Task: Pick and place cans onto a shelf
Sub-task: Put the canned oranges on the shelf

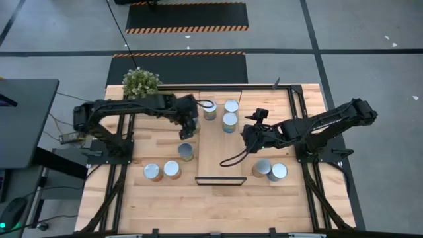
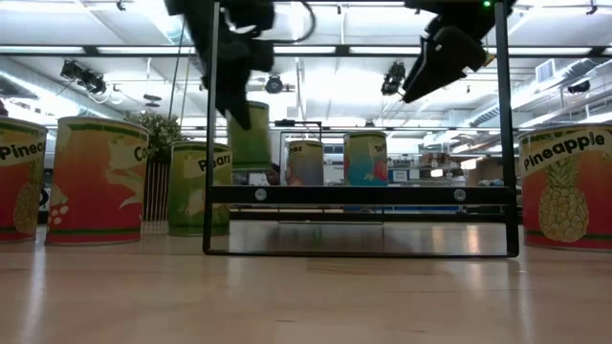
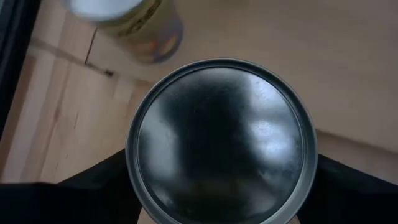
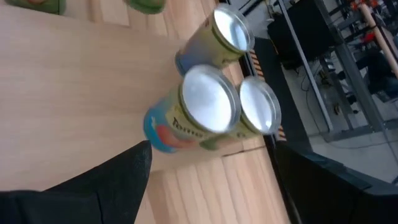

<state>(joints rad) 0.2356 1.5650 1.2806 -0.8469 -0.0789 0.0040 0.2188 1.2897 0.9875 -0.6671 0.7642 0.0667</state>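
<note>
My left gripper (image 1: 190, 125) is shut on a green-sided can (image 2: 251, 134) at the left edge of the shelf (image 1: 221, 155), a light-wood board with a dark frame. The can's silver top fills the left wrist view (image 3: 221, 137). Three cans (image 1: 229, 122) stand on their bases at the shelf's far end. They also show in the right wrist view (image 4: 208, 102). My right gripper (image 1: 251, 135) is open and empty above the shelf's right edge, just right of those cans. My left gripper pinches the can between its two fingers, one on each opposite side of the wall just below the top rim (image 3: 132, 168). The fingers come from above, pointing down. The can hangs upright, lifted clear of the table and higher than the shelf board.
One can (image 1: 186, 152) stands on the table just left of the shelf, two more (image 1: 162, 171) near the front left, and two (image 1: 269, 170) right of the shelf's near end. A potted plant (image 1: 141, 82) stands at the far left corner.
</note>
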